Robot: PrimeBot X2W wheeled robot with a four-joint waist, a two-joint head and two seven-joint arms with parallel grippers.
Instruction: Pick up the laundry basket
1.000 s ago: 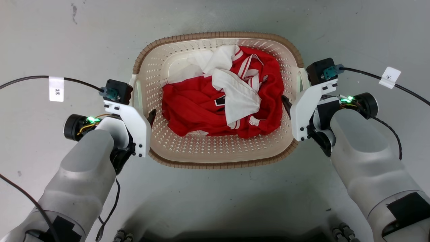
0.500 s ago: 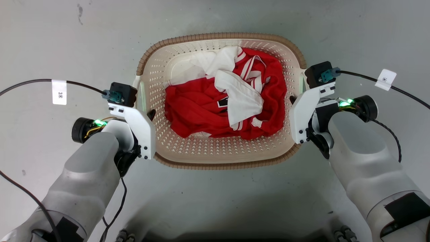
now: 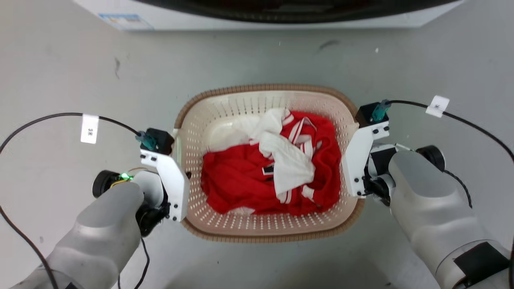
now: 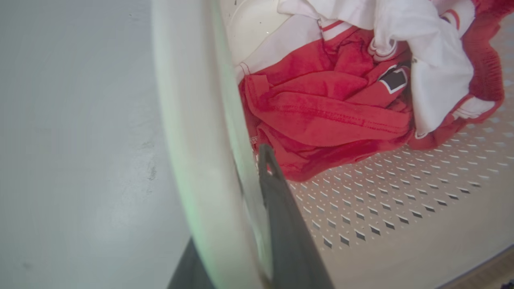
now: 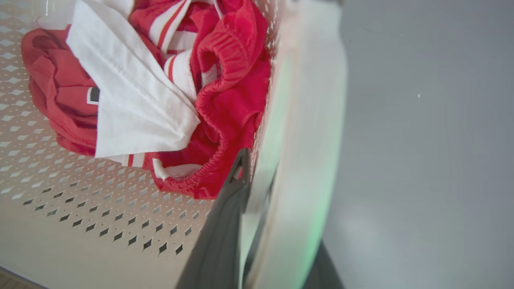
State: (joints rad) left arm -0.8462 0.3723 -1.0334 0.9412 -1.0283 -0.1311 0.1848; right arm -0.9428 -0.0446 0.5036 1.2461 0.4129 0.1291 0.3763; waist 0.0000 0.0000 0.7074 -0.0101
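I'm clamping the laundry basket (image 3: 265,87) by its side handles (image 4: 188,100): left gripper (image 4: 225,168) pinching at 9 o'clock, right gripper (image 5: 273,180) pinching at 3 o'clock.

We read laundry area: white washer (image 3: 401,19) at far edge, bare grey floor (image 3: 60,60), basket (image 3: 265,237) holding red-white clothes (image 3: 237,188).
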